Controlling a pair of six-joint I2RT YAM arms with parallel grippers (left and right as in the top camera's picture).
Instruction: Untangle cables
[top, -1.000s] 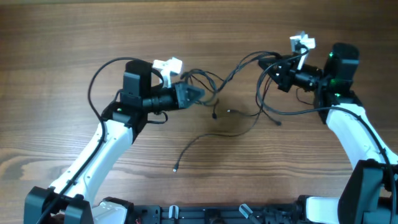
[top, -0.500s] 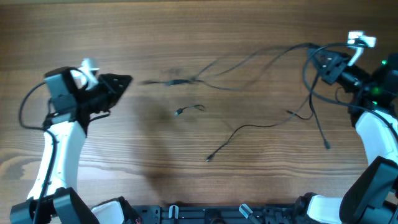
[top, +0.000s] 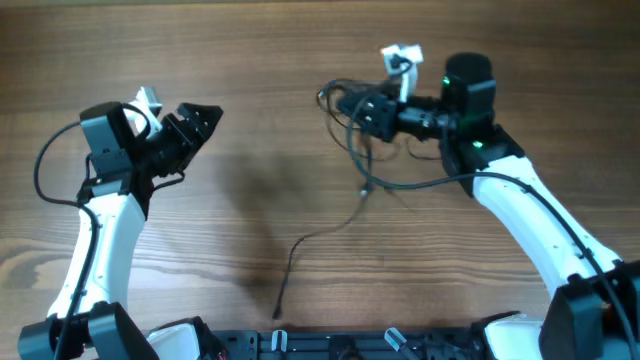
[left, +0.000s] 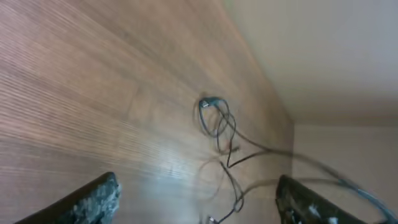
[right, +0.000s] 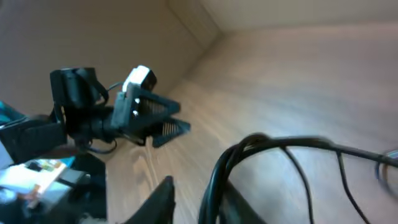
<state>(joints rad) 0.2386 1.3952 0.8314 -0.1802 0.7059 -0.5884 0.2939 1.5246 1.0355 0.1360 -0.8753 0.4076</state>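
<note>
The cables (top: 363, 178) are thin black wires, bunched and hanging around my right gripper (top: 358, 110) near the table's middle. One strand trails down to a plug end (top: 279, 308) near the front. In the right wrist view a black loop of cables (right: 217, 171) lies between the parted jaws of my right gripper (right: 199, 186), against one finger, with a gap to the other. My left gripper (top: 197, 125) stands wide open at the left, well apart from the wires. The left wrist view shows my left gripper (left: 198, 183) empty, with the cables (left: 214, 118) lying ahead.
The table (top: 300, 40) is bare brown wood. A thicker black arm cable (top: 440, 180) loops under the right arm. The left arm (right: 118, 118) faces the right wrist camera. A dark rail (top: 330, 345) runs along the front edge.
The left gripper has opened and let go of the cables. The right arm swung left to the table's middle, and the stretched wires now hang bunched there. Its jaws have parted a little.
</note>
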